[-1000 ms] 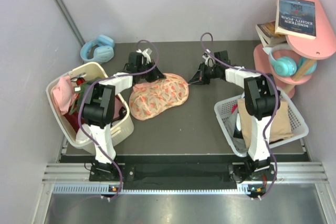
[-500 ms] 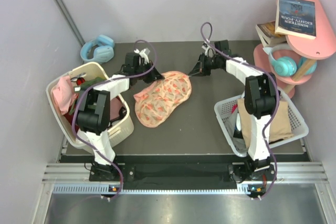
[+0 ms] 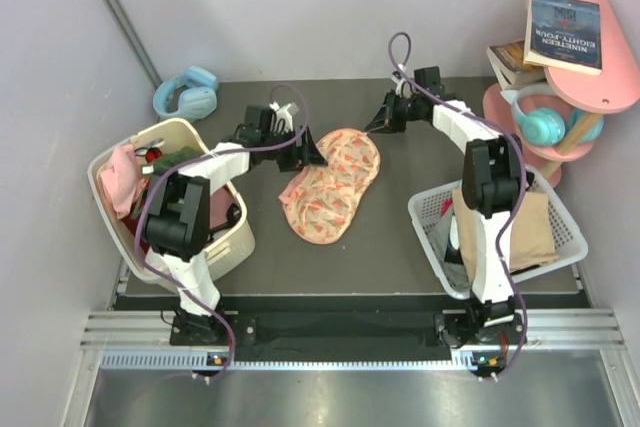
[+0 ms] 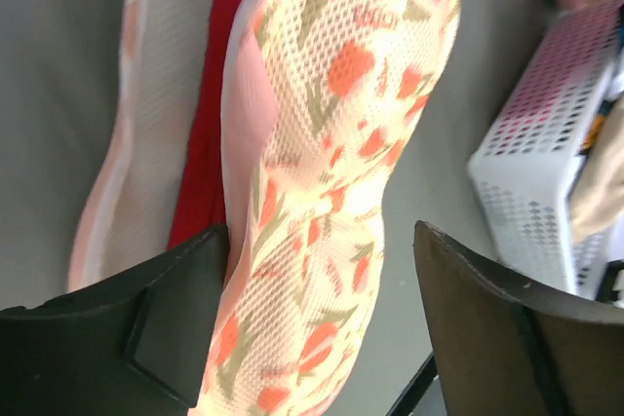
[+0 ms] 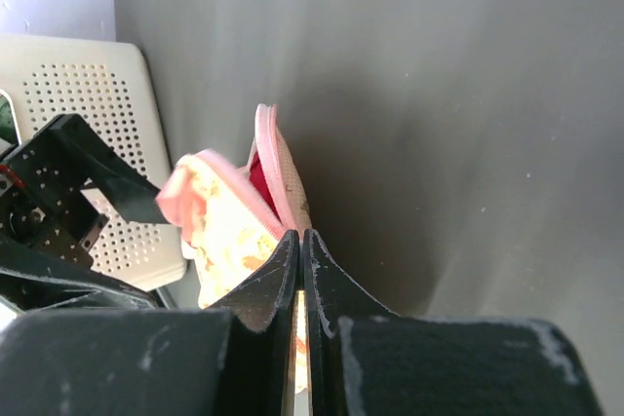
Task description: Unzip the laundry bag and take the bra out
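On the dark table (image 3: 400, 247), the laundry bag (image 3: 335, 192) lies partly unzipped, with the red bra (image 4: 205, 143) showing inside. The left gripper (image 3: 306, 152) gapes wide beside its edge, gripping nothing. The right gripper (image 3: 378, 127) is pinched tight on the far pink trim.

2 baskets (image 3: 186, 127) (image 3: 571, 234), 2 hdphones (image 3: 187, 93) (image 3: 541, 124), 2 books (image 3: 563, 29) (image 3: 511, 63), 1 bag (image 3: 335, 188)

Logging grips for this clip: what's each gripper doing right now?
Left gripper: open, straddling the laundry bag.
Right gripper: closed, pinching the bag's rim.
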You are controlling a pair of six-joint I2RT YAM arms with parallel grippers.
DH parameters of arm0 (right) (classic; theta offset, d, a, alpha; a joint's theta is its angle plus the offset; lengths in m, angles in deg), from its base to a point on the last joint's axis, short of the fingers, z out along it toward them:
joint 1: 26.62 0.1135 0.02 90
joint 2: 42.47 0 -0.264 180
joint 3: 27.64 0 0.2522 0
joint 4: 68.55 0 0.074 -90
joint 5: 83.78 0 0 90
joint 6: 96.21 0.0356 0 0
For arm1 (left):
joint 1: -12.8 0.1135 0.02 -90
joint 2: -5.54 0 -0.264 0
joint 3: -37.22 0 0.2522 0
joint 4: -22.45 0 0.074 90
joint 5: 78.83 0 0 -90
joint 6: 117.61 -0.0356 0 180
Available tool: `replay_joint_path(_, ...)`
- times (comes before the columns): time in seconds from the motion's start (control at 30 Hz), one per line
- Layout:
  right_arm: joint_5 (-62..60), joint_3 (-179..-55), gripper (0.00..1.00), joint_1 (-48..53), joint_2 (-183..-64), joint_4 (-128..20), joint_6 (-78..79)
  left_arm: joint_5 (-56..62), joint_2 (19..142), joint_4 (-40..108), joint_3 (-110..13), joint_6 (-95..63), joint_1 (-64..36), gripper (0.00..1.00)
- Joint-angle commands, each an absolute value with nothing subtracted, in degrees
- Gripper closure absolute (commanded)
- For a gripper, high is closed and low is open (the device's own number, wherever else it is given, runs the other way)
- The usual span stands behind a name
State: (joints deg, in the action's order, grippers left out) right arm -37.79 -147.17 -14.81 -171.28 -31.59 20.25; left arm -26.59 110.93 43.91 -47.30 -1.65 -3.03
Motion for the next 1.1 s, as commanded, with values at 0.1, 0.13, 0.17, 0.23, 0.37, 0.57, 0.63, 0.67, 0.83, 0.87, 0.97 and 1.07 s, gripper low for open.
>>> replay_joint_path(0.1,-40.1,-144.5,1.0,-14.8,-168.7,-36.2,17.1,-17.6,110.7,53.1,-60.2,-11.8,-3.0,0.16)
replay_joint_path(0.13,-40.5,-143.5,1.0,-14.5,-168.4,-36.2,16.6,-17.7,112.3,51.5,-61.5,-11.3,-3.0,0.16)
replay_joint_path(0.17,-40.7,-143.1,1.0,-14.4,-168.0,-36.3,16.3,-18.5,113.3,50.8,-62.8,-10.9,-3.0,0.16)
replay_joint_path(0.23,-40.8,-141.9,1.0,-14.2,-167.5,-36.2,15.9,-19.6,117.1,49.9,-67.5,-9.9,-3.2,0.16)
replay_joint_path(0.37,-41.0,-140.0,1.0,-13.9,-166.3,-36.7,15.6,-22.5,123.1,49.7,-73.9,-10.6,-3.9,0.17)
replay_joint_path(0.57,-41.8,-138.0,1.0,-13.2,-165.2,-37.1,15.7,-25.1,128.2,49.0,-73.7,-13.8,-4.2,0.2)
replay_joint_path(0.63,-42.1,-137.3,1.0,-12.8,-165.0,-37.4,15.6,-25.9,129.6,49.0,-73.4,-14.5,-4.2,0.21)
replay_joint_path(0.67,-42.2,-137.0,1.0,-12.9,-164.7,-37.6,15.7,-25.9,130.0,48.9,-72.7,-14.6,-4.4,0.21)
replay_joint_path(0.83,-42.4,-136.1,1.0,-12.2,-164.5,-37.7,15.9,-26.2,131.8,47.2,-71.5,-14.5,-5.1,0.27)
replay_joint_path(0.87,-42.5,-136.0,1.0,-12.1,-164.4,-37.7,15.9,-26.4,132.0,47.1,-71.3,-14.3,-5.2,0.3)
replay_joint_path(0.97,-42.4,-135.7,1.0,-11.9,-164.2,-37.8,16.1,-27.1,132.2,46.6,-70.7,-14.1,-5.6,0.53)
replay_joint_path(1.07,-42.2,-135.6,1.0,-11.9,-164.3,-38.7,17.2,-26.7,132.1,46.1,-69.7,-13.5,-5.6,0.82)
